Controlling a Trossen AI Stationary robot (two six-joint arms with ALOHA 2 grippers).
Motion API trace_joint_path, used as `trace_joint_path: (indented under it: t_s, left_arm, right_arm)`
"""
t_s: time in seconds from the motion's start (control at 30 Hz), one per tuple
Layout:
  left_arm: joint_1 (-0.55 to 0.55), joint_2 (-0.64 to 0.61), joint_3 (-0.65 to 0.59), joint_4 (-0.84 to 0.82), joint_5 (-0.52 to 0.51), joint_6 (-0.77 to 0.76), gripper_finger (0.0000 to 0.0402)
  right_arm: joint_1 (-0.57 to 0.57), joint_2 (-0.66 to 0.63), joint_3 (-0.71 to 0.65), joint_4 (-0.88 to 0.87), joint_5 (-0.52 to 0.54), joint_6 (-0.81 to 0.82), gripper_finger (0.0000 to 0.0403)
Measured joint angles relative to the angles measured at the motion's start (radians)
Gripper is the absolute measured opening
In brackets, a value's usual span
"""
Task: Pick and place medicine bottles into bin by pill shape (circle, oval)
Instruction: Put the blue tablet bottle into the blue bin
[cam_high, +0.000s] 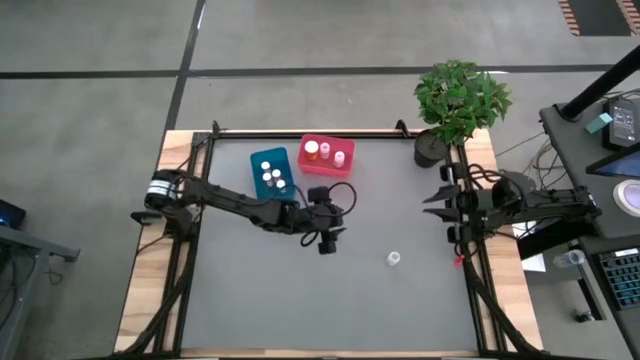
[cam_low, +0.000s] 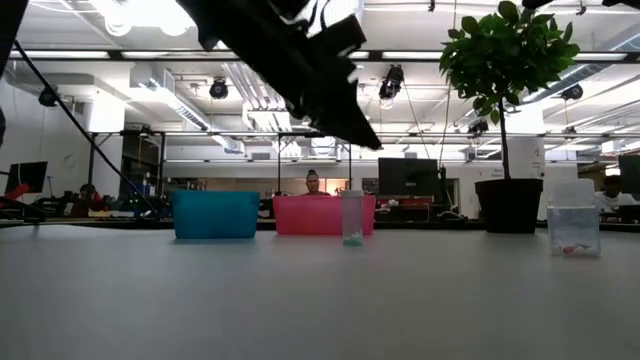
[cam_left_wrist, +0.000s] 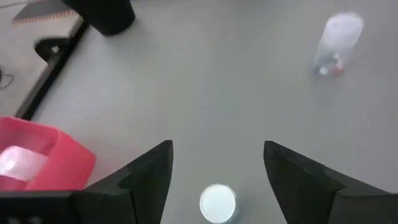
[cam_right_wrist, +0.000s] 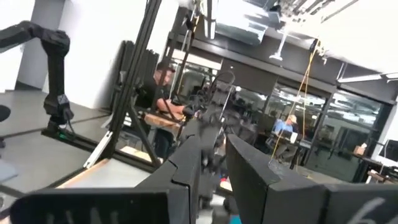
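My left gripper hangs open over the middle of the table. A small white-capped bottle stands upright below it, between the two fingers and apart from them. In the low view this bottle stands well under the gripper. A second clear bottle with reddish pills in it stands farther toward the table's right. The blue bin and the red bin at the far side each hold white-capped bottles. My right gripper waits at the table's right edge, fingers a little apart, empty.
A potted plant stands at the far right corner. The black frame rails run along the table's sides. People sit in the room beyond the table.
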Motion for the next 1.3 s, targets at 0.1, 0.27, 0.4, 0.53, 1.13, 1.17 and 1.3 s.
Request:
trace_joint_path:
  t_s: [0.1, 0.27, 0.4, 0.53, 1.13, 1.17, 1.3]
  left_arm:
    - [0.006, 0.030, 0.000, -0.001, 0.002, 0.000, 0.0233]
    - [0.008, 0.041, -0.002, -0.005, 0.004, -0.005, 0.0233]
    - [0.011, 0.040, -0.005, -0.017, 0.011, -0.008, 0.0233]
    - [0.020, 0.056, -0.008, -0.018, 0.030, -0.032, 0.0233]
    - [0.034, 0.083, -0.016, -0.020, 0.033, -0.061, 0.0233]
    - [0.034, 0.084, -0.017, -0.021, 0.033, -0.061, 0.0233]
    - [0.035, 0.090, -0.021, -0.018, 0.033, -0.062, 0.0233]
  right_arm:
    - [0.000, 0.000, 0.000, 0.003, 0.000, 0.003, 0.0066]
    - [0.000, 0.001, -0.001, 0.006, 0.003, 0.000, 0.0066]
    - [0.000, 0.001, -0.001, 0.009, 0.008, -0.015, 0.0066]
    - [0.000, 0.001, -0.001, 0.014, 0.008, -0.021, 0.0066]
    - [0.000, 0.001, -0.001, 0.018, 0.009, -0.025, 0.0066]
    - [0.000, 0.001, -0.001, 0.018, 0.009, -0.025, 0.0066]
    - [0.000, 0.001, -0.001, 0.018, 0.010, -0.024, 0.0066]
